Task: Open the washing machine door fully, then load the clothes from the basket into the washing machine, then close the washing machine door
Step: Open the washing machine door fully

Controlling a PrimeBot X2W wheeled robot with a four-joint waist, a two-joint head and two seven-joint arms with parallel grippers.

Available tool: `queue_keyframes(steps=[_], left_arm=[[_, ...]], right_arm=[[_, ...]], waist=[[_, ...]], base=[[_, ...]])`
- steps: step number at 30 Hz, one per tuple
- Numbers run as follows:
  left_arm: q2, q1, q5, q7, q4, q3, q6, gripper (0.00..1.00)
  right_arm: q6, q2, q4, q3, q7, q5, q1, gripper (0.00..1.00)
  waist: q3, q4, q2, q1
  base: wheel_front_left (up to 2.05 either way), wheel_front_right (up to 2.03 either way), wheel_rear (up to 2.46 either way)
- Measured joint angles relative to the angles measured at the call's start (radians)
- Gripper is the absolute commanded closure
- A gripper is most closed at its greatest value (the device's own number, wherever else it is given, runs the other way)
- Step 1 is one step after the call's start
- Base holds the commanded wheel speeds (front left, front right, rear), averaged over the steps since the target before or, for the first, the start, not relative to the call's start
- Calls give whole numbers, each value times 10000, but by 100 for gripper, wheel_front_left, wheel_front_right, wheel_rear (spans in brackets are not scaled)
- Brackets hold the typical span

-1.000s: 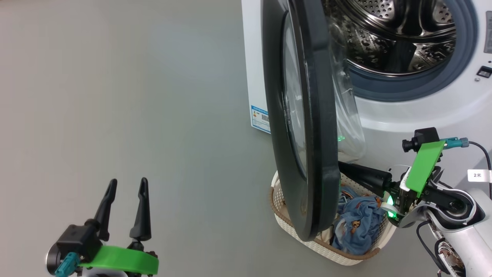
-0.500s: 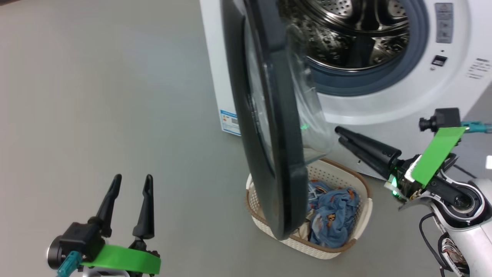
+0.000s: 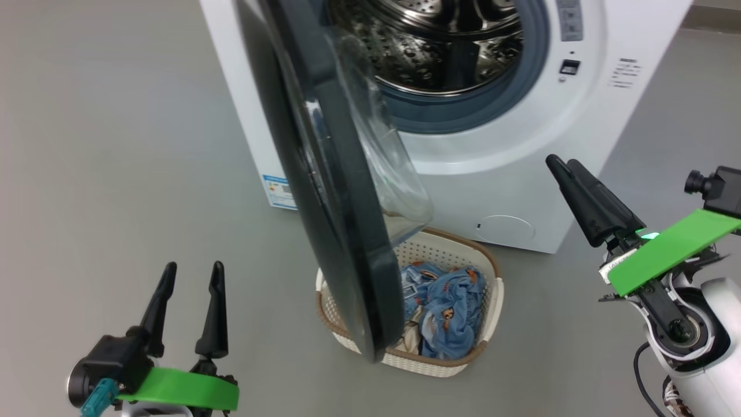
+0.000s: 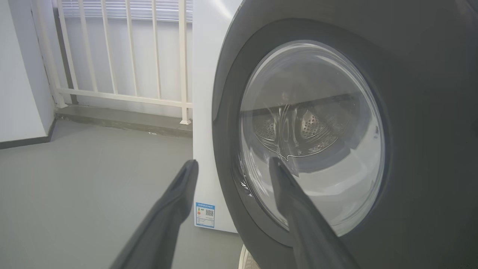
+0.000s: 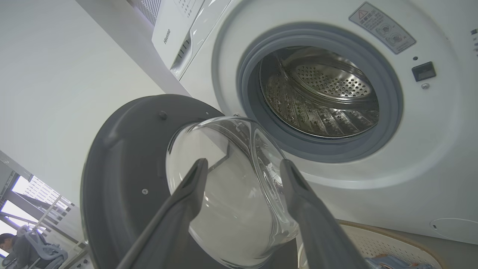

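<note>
Seemingly empty, left gripper [image 3: 194, 266] and right gripper [image 3: 560, 161] gape.

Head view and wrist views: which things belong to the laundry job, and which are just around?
Job: washing machine, door, basket, clothes.
Just around: railing, seated person.

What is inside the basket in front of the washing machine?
Inside the basket lie the clothes: crumpled blue fabric with orange prints and a bit of cream cloth. The washing machine door covers the basket's left side, so that part cannot be seen.
</note>
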Motion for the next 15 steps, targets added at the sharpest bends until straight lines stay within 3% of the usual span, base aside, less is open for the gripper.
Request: queue_keyframes(steps=[8, 15], left_arm=[[-81, 3, 6, 0, 46, 163, 0, 0], [-130, 15, 8, 0, 46, 343, 0, 0]], right_arm=[[0, -288, -35, 374, -2027, -963, 300, 0], [0, -485, 309, 650, -3122, -2155, 564, 0]], waist=[[14, -789, 0, -1], [62, -1338, 0, -1]], base=[[0, 0, 0], [0, 0, 0]])
